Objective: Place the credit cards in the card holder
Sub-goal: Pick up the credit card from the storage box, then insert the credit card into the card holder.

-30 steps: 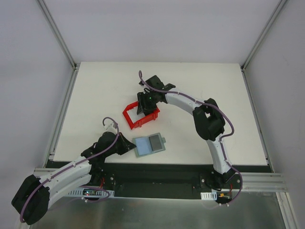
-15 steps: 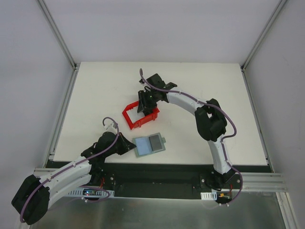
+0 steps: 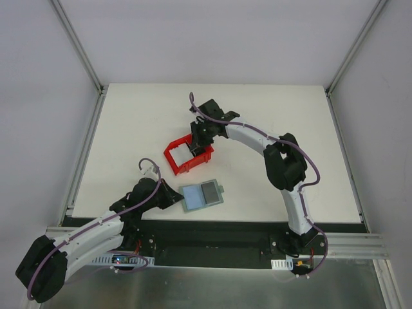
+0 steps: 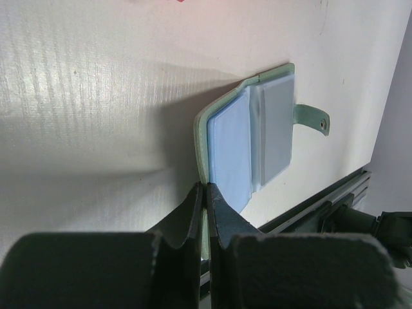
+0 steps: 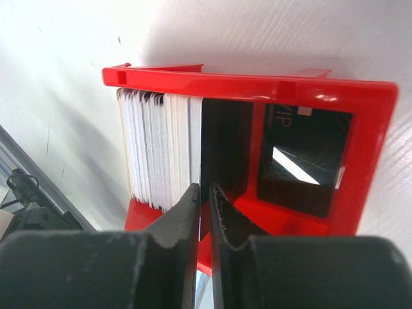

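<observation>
Left claw (image 4: 206, 190) clamped on grey-green folding wallet (image 4: 233, 148); right claw (image 5: 206, 190) narrow at white plastic cards (image 5: 161, 148) in red plastic bin (image 5: 257, 84) (gripping? can't tell).

A red plastic bin (image 3: 195, 165) sits on the white table (image 3: 290, 129).

Top view fixed high behind 2 arm bases (image 3: 293, 243), looking down on whole table (image 3: 129, 129), left wrist view close, low, facing open holder (image 4: 257, 141), right wrist view close, looking down into bin (image 5: 257, 84), top view shares both.
</observation>
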Motion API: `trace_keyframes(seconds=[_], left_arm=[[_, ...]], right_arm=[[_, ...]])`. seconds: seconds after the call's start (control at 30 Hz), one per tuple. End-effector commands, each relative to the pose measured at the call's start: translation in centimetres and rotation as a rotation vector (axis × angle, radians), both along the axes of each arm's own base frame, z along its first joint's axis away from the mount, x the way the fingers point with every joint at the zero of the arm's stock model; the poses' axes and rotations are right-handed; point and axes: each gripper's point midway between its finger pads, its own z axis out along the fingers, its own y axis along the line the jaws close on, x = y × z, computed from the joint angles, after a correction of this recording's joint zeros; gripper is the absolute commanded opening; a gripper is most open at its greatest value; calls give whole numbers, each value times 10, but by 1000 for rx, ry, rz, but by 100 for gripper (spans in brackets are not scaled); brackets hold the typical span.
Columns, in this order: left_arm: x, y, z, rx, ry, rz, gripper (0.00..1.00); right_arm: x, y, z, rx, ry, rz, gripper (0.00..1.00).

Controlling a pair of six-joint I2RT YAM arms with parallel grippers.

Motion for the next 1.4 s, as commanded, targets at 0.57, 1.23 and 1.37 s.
trace_keyframes(seconds=[0.57,1.23,1.37], left_arm=[[-1,3,-7,15,16,4,0],[-5,8,-19,41,51,12,0],[-6,9,-22,44,60,18,0]], right_arm=[[35,-22,115,38,-384,-101,0],[-116,-69,101,394,-166,-211,0],[-138,-70,62,396,-75,-232,0]])
